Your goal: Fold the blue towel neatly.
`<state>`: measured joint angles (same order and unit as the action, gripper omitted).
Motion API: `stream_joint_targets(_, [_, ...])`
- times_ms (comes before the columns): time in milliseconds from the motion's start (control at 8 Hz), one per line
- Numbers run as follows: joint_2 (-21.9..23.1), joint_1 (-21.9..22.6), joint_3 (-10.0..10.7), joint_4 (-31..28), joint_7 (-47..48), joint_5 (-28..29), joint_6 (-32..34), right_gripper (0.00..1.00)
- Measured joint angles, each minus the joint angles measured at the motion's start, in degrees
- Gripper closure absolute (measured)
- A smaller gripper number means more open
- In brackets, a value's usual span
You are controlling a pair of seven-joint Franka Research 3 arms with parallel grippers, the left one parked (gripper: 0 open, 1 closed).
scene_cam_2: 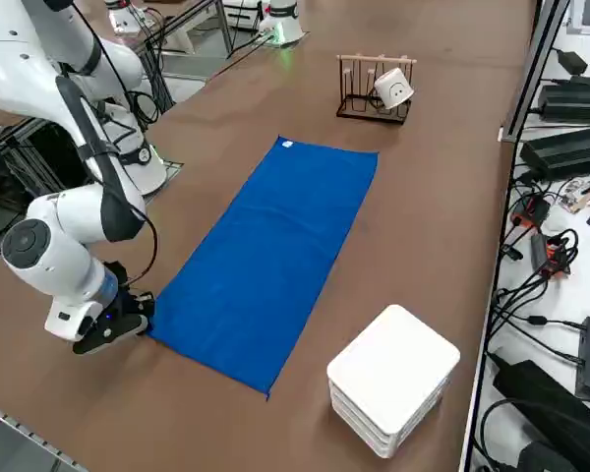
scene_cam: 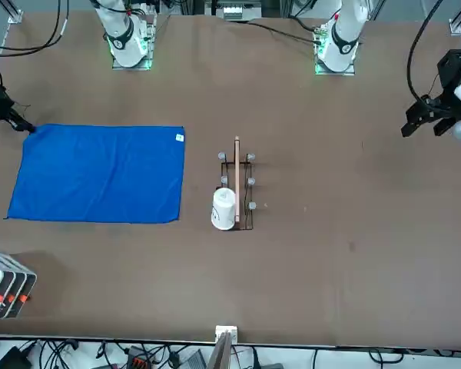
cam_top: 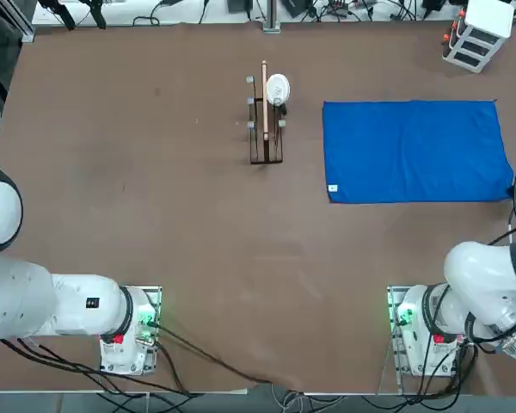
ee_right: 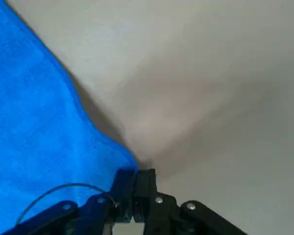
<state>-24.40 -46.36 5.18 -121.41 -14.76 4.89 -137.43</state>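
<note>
You will find no legible text, brand, number or sign in any view. The small white tag point(cam_top: 333, 188) on the blue towel point(cam_top: 413, 151), at the corner far from the right gripper point(ee_right: 134, 188) along the near edge, carries a mark too small to read.

A wide brown table point(cam_top: 155, 215) carries everything. The blue towel point(cam_top: 415, 151) lies spread flat on it, its white tag point(cam_top: 332, 188) at one corner. A small black wire rack with a wooden bar point(cam_top: 265, 129) stands beside the towel, apart from it. A white box point(scene_cam_2: 393, 379) sits near the table's far corner.
</note>
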Motion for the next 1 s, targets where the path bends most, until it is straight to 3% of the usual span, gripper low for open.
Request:
stream_joint_targets(500, [5.0, 1.1, -0.9, 0.2, -0.6, 0.0, 5.1, 0.98])
stream_joint_targets(1000, [7.6, 8.3, -1.3, 0.5, -0.6, 0.0, 6.5, 0.98])
